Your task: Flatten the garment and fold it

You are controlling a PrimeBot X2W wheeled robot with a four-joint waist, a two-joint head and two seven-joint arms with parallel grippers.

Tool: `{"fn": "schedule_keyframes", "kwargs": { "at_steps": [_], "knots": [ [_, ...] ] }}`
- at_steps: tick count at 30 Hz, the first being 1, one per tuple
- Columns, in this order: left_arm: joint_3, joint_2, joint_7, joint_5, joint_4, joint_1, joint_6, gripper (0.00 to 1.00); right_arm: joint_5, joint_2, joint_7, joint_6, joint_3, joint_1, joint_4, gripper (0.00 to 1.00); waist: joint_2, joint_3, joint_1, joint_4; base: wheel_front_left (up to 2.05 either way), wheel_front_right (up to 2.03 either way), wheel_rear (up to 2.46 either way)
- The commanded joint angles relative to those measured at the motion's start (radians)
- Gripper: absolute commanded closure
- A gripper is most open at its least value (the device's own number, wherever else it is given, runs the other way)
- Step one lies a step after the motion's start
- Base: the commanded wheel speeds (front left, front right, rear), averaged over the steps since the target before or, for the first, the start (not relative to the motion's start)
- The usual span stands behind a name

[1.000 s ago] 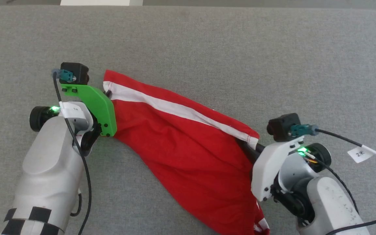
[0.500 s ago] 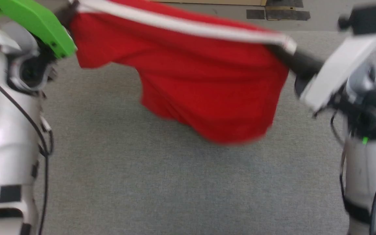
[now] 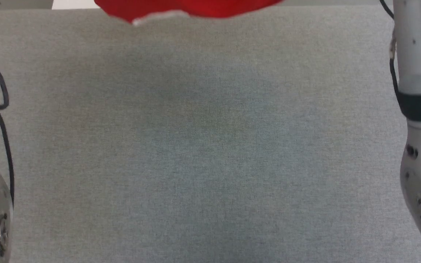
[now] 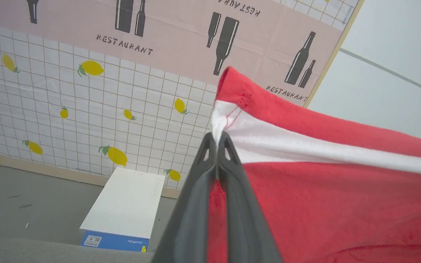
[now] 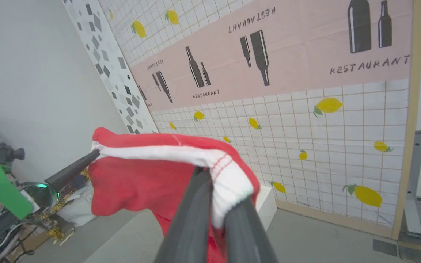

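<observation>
A pair of bright red thin-fabric shorts with a white side stripe (image 4: 323,204) hangs in the air, stretched between two grippers above a grey felt-covered table (image 3: 210,146). The head view catches the lower red edge and white hem at the top, over the table's far edge. The left gripper (image 4: 217,140) has its two dark fingers closed on the white stripe at one corner. The right gripper (image 5: 217,186) pinches the stripe's stitched end at the other corner, fabric draped over its fingers. Behind stands a wall panel printed with lemons and bottles (image 5: 305,91)
</observation>
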Motion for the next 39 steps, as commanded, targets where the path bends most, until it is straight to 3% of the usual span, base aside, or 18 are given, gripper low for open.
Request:
{"fn": "schedule_keyframes", "kwargs": {
  "at_steps": [1,5,9,18,23,29,39],
  "knots": [
    [0.005,0.002,-0.016,0.004,0.012,-0.012,-0.012,1.00,-0.002,-0.003,-0.029,-0.001,0.012,-0.016,0.045,1.00,0.0092,0.004,0.0000,0.002,0.00,0.00,0.00],
    [-0.014,-0.019,-0.039,-0.018,0.030,0.032,-0.045,1.00,0.005,-0.003,-0.046,-0.001,0.067,0.010,0.120,1.00,0.0092,-0.011,0.0000,0.014,0.00,0.00,0.00],
    [-0.042,-0.033,-0.064,-0.047,0.034,0.145,-0.067,1.00,0.037,-0.003,-0.019,-0.001,0.120,0.134,0.115,1.00,0.0092,-0.038,0.0000,0.026,0.00,0.00,0.00],
    [-0.087,-0.056,-0.081,-0.147,-0.163,0.608,-0.071,1.00,0.127,-0.049,0.142,-0.001,0.153,0.597,-0.138,1.00,0.0092,-0.134,0.0000,0.036,0.00,0.00,0.00],
    [-0.095,-0.082,-0.070,-0.166,-0.321,0.919,0.007,1.00,0.147,-0.088,0.213,-0.001,0.092,0.896,-0.330,1.00,0.0092,-0.193,0.0000,0.042,0.00,0.00,0.00],
    [-0.103,-0.090,-0.038,-0.169,-0.452,1.207,0.115,1.00,0.092,-0.078,0.283,-0.001,0.012,1.218,-0.494,1.00,0.0092,-0.234,0.0000,0.053,0.00,0.00,0.00],
    [-0.078,-0.040,0.052,-0.145,-0.615,1.513,0.305,1.00,-0.006,-0.086,0.481,-0.001,-0.037,1.520,-0.678,1.00,0.0092,-0.266,0.0000,0.047,0.00,0.00,0.00]
  ]
}}
